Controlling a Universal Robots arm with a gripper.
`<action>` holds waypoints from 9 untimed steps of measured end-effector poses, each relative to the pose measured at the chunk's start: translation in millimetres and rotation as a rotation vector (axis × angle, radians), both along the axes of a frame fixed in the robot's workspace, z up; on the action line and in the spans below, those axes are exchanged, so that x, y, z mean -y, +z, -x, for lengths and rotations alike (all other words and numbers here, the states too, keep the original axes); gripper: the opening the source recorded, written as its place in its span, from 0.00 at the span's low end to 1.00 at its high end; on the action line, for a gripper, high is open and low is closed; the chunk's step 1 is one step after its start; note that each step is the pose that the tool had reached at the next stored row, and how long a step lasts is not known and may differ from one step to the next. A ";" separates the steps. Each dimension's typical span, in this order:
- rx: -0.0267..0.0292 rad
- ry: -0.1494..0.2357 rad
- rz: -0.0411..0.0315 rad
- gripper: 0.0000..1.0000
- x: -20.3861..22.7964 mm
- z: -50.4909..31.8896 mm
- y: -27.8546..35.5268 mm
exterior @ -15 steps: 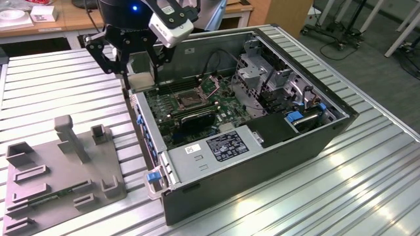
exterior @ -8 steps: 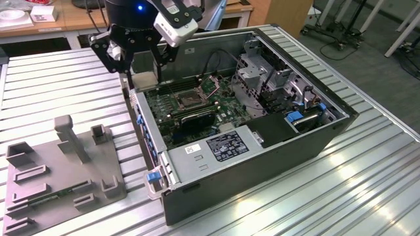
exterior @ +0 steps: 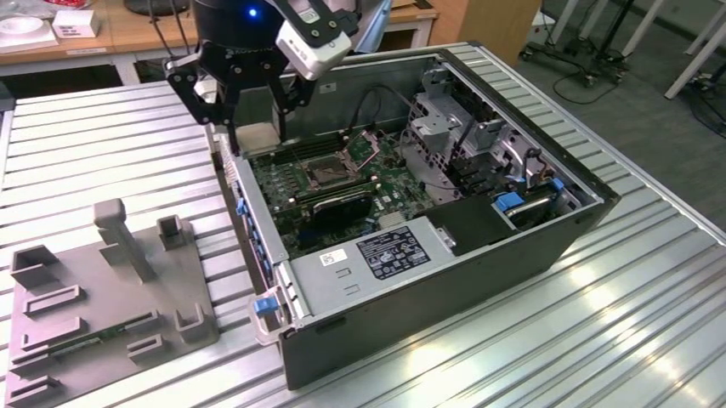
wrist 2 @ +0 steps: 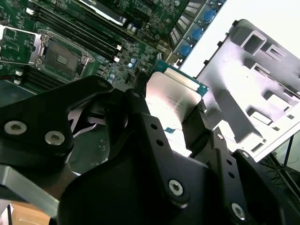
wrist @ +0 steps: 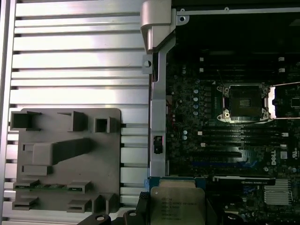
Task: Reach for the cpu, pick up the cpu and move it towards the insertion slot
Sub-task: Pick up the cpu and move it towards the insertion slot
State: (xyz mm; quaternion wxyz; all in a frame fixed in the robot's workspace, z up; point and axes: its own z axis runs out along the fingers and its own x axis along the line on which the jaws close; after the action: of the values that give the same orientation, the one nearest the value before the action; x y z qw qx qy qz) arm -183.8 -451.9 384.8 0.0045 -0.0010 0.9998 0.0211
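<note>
One arm: reaches down over the open computer case (exterior: 454,221), at its edge.
Gripper (exterior: 252,136): pinching the cpu (wrist 2: 171,96) — lifted, near the insertion slot (wrist: 244,103), not over it.
Hidden: cpu edges — behind fingers (wrist 2: 154,136).
Tray (exterior: 102,297): well apart.

Lab or workshop, slatted metal bench (exterior: 102,144), opened computer case (exterior: 454,221), wooden counters (exterior: 125,34)

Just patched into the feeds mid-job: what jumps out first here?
The open computer case on the slatted table, its green board bared with the insertion slot near the middle. The tool hangs over the case's edge on the exterior view's left, shut on the cpu. A grey tray lies beside the case.
</note>
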 end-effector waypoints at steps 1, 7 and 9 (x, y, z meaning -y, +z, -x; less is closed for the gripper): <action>0.0000 0.000 0.0000 0.55 0.0 -1.0 0.0; 0.0000 0.000 0.0000 0.55 0.0 -6.9 -0.1; 0.0000 0.000 0.0000 0.55 0.0 -8.9 -0.1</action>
State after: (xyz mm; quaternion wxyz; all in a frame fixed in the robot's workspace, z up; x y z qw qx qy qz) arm -174.9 -452.0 384.7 0.0045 -0.0010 0.9998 0.0211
